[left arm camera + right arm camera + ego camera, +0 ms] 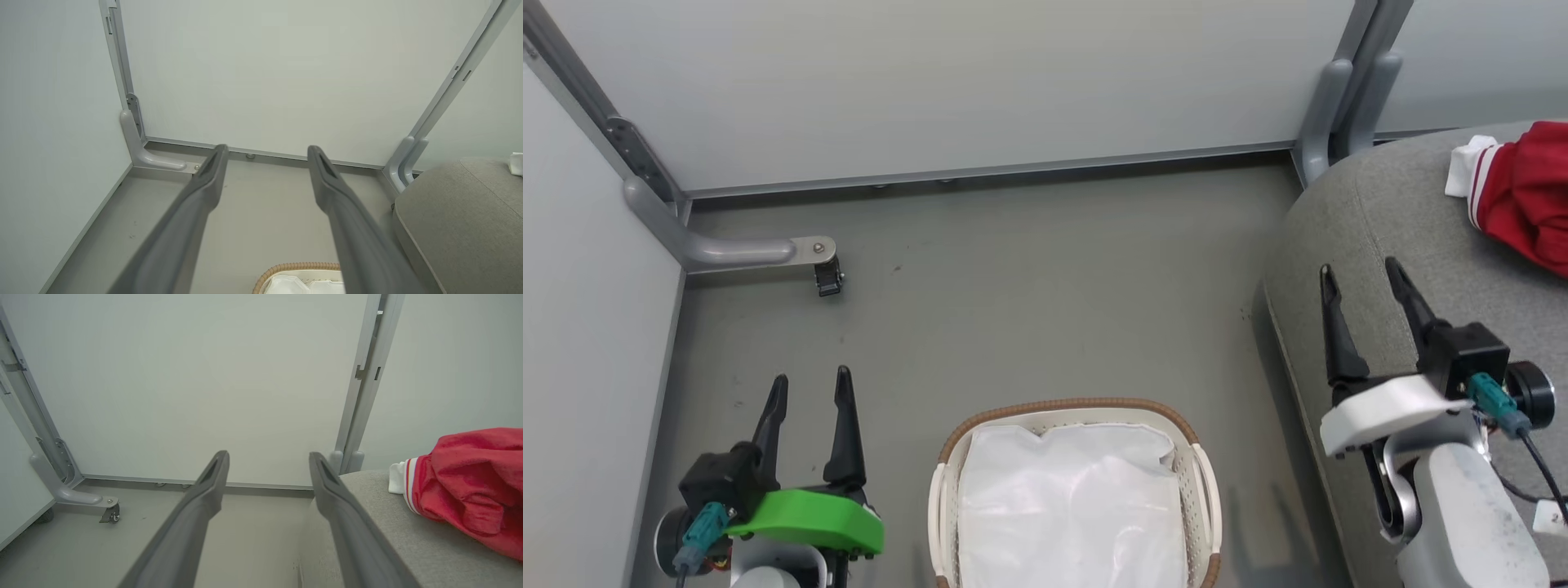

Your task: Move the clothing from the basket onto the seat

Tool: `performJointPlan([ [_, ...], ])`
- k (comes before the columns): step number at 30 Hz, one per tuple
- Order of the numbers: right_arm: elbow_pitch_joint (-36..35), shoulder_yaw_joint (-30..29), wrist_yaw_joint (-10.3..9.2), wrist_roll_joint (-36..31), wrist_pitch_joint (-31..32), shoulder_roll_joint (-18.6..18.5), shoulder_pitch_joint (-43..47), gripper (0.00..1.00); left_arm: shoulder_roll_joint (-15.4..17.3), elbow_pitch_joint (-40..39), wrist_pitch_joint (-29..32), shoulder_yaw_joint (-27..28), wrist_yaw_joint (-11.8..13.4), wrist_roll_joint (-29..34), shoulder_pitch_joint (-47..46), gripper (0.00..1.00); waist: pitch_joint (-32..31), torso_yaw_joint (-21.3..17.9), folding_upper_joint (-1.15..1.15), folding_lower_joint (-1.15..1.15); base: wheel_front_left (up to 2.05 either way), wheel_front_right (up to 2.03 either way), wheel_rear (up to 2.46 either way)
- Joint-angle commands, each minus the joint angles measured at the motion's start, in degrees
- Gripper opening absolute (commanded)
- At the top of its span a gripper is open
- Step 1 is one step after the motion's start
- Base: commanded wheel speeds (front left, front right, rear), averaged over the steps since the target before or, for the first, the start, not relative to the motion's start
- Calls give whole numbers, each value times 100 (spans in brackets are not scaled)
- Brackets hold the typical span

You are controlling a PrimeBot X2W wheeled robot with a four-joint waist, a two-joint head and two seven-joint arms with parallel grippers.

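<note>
You find the clothing (1523,192) lying on the seat (1372,245), at the far right of the head view: a crumpled red heap with a white cuff and white stripes turned toward the wall. Whether it is one garment or two bunched together you cannot tell from here. In the right wrist view the same red heap (470,486) rests on the grey cushion (392,535), cuff end nearest the corner post.

The seat's rounded edge drops to the floor (1029,286), and the basket (1078,408) stands on that floor, well apart from the clothing and near the cushion's side. Its brown woven rim curves along the far end, and the white liner (1070,498) lies spread across its inside. The left wrist view catches a bit of that rim (294,267) at the bottom edge, with the seat (461,220) to the right.

Your right tool (1360,266) hangs over the near corner of the seat, short of the clothing, its two dark fingers spread apart with nothing between them; the right wrist view shows the same wide gap (268,454). Your left tool (811,376) sits over the floor just to the left of the basket, also spread wide and holding nothing, as its own view confirms (267,148).

Pale wall panels (931,82) close off the back and the left, and a grey bracket foot (760,249) juts onto the floor from the left corner.
</note>
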Motion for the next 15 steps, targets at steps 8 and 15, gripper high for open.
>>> performJointPlan([
  [8, -311, 295, -8, 348, -13, -30, 843, 100, 6, -36, 2, -43, -50, -105, 458, 100, -238, -60, 0, 1, 0, 0, 0],
  [15, -197, 563, -8, 419, -13, -24, 1117, 100, 7, -65, 2, -35, -68, -104, 579, 100, -318, -125, 0, 1, 0, 0, 0],
])
